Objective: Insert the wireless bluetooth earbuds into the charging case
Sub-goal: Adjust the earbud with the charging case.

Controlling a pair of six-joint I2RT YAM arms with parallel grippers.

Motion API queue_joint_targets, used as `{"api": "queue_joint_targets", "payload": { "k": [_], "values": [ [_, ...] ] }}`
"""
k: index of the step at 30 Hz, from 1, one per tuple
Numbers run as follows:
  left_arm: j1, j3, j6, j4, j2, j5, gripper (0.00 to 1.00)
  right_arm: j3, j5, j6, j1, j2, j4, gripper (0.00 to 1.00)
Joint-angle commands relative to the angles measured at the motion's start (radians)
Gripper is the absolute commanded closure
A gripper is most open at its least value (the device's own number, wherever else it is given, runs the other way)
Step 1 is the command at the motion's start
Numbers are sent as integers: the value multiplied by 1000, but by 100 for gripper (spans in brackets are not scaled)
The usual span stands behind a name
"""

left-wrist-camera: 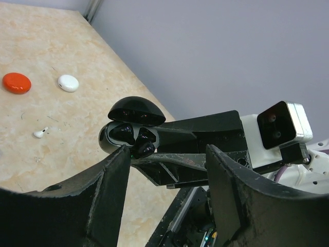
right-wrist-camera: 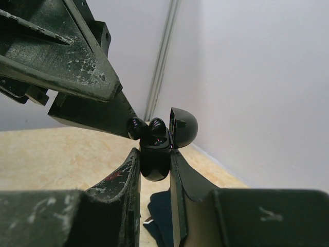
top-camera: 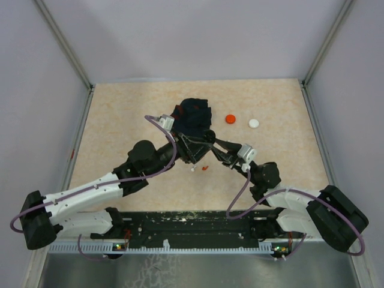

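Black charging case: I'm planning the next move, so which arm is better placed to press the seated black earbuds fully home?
Probably left. The right gripper is shut on the open charging case, holding it off the table. The left gripper is open, with a fingertip right beside the black earbuds.

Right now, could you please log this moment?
right claw: grips open charging case; black earbuds: inside; left claw: open, beside it; white earbud: on table

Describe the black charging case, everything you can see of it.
The charging case is glossy black rounded plastic, held aloft with its body clamped in the right gripper. Its hinged lid stands open. Two black earbuds sit in its wells, tops protruding. One finger of the open left gripper appears to touch the nearer earbud.
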Motion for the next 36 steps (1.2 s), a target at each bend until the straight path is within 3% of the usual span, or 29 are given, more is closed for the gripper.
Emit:
{"api": "queue_joint_targets", "payload": {
  "k": [1,29,36],
  "values": [
    [1,41,-9,9,-3,25,35,23,18,15,13,-24,35,100],
    [1,80,-13,23,53,81,36,29,25,9,13,-25,-15,100],
    [24,143,121,-171,-31,-13,31,20,-7,19,13,-31,-39,100]
  ]
}}
